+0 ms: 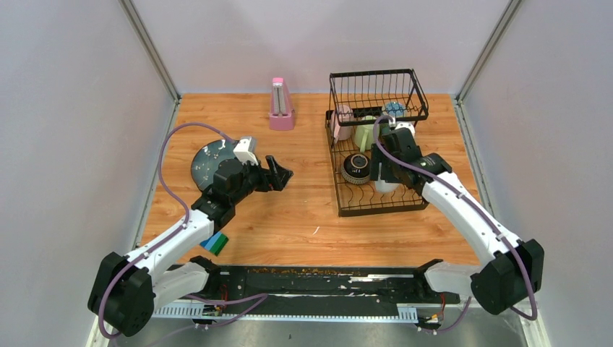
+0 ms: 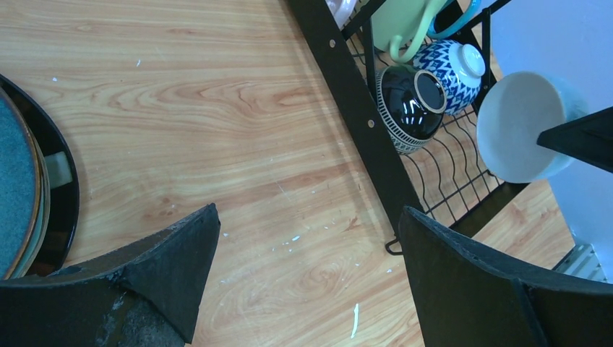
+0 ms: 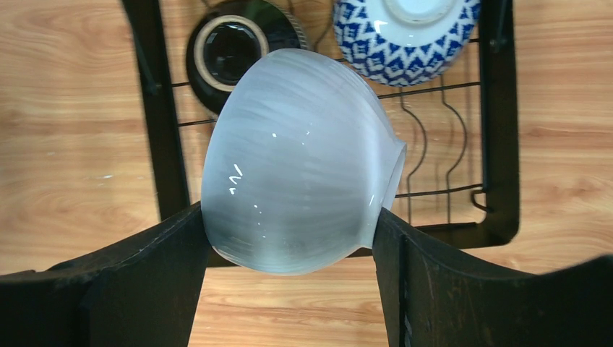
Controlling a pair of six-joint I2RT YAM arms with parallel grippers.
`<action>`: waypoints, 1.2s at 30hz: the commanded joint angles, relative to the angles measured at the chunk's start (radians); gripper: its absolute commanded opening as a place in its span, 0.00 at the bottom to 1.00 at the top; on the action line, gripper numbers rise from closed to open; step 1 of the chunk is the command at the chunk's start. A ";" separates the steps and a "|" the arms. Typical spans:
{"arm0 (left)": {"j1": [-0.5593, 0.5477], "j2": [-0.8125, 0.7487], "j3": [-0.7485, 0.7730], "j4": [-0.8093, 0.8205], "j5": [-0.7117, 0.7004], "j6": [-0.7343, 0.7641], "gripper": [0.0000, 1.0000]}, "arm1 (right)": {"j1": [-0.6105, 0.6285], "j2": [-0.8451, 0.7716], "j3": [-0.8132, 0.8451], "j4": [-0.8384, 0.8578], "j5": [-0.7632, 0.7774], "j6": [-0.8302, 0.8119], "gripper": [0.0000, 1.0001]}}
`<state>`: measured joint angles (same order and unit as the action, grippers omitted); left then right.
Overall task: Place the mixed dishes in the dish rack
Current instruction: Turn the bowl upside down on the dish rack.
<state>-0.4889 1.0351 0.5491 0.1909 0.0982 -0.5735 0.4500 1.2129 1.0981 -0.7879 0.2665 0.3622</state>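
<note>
We hold our left arm (image 1: pixel 173 235) low and angled toward the dish rack (image 1: pixel 383 211), with the left gripper (image 1: pixel 278 173) well to the left of it, jaws spread wide. Our right arm (image 1: pixel 463 206) reaches over the rack's near end, wrist bent downward, and the right gripper (image 3: pixel 289 224) pinches the white bowl (image 3: pixel 296 166) by its sides.
</note>
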 commanded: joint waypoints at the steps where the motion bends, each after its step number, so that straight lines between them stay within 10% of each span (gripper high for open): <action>1: 0.003 -0.021 0.035 0.002 -0.016 0.019 1.00 | -0.003 0.056 0.071 -0.060 0.142 -0.043 0.07; 22: 0.004 0.007 0.035 0.014 -0.005 0.008 1.00 | 0.019 0.253 0.090 -0.171 0.338 -0.033 0.10; 36: 0.004 -0.001 0.029 0.007 -0.010 0.012 1.00 | 0.071 0.358 0.097 -0.218 0.329 -0.029 0.48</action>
<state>-0.4889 1.0409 0.5491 0.1879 0.0956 -0.5739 0.5064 1.5478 1.1645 -0.9699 0.5961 0.3271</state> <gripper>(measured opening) 0.997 0.759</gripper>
